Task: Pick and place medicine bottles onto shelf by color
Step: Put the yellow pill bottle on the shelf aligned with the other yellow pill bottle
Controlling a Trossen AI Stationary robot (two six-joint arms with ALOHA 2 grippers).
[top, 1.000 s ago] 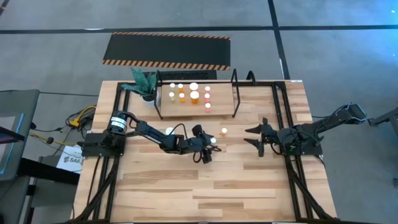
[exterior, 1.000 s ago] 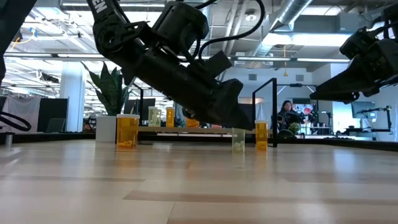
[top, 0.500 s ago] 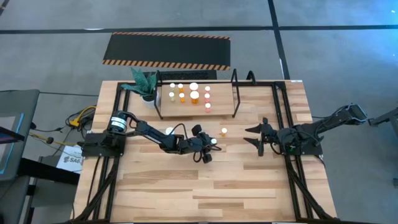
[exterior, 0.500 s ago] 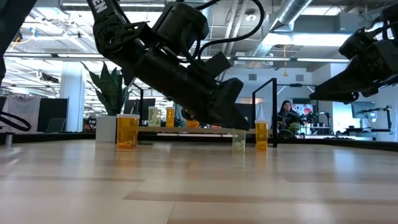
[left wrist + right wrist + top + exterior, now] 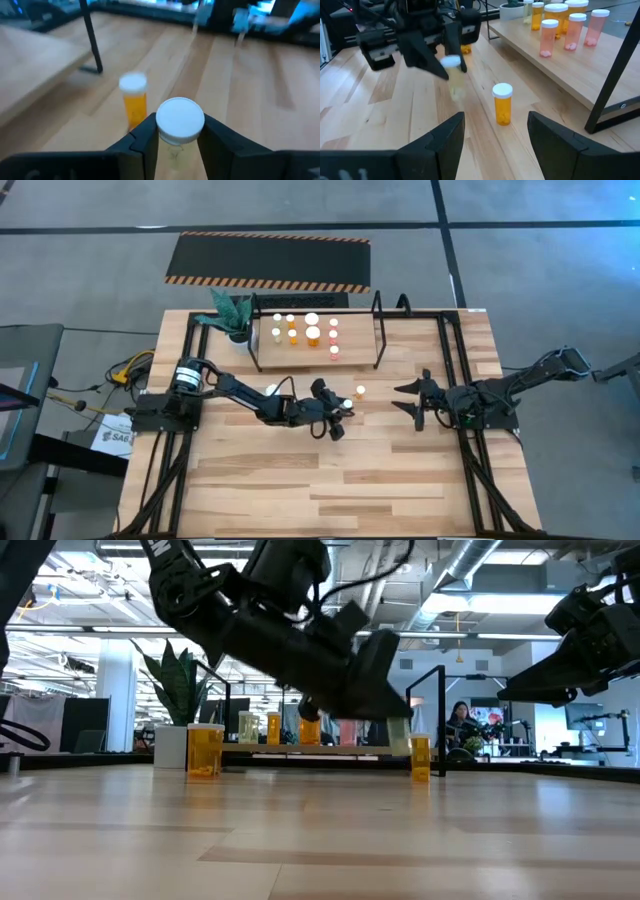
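High view, left to right: an orange bottle [image 5: 270,391] stands on the table [image 5: 400,490] beside the left arm. Near mid-table the left gripper [image 5: 341,411] is clamped on a pale yellow bottle [image 5: 179,131], white cap up, clear of the wood in the low view. Just beyond stands another orange bottle [image 5: 360,392]. Behind, the shelf [image 5: 355,342] carries yellow, orange and pink bottles. The right gripper [image 5: 413,401] hangs near the table's right side, fingers spread wide, holding nothing.
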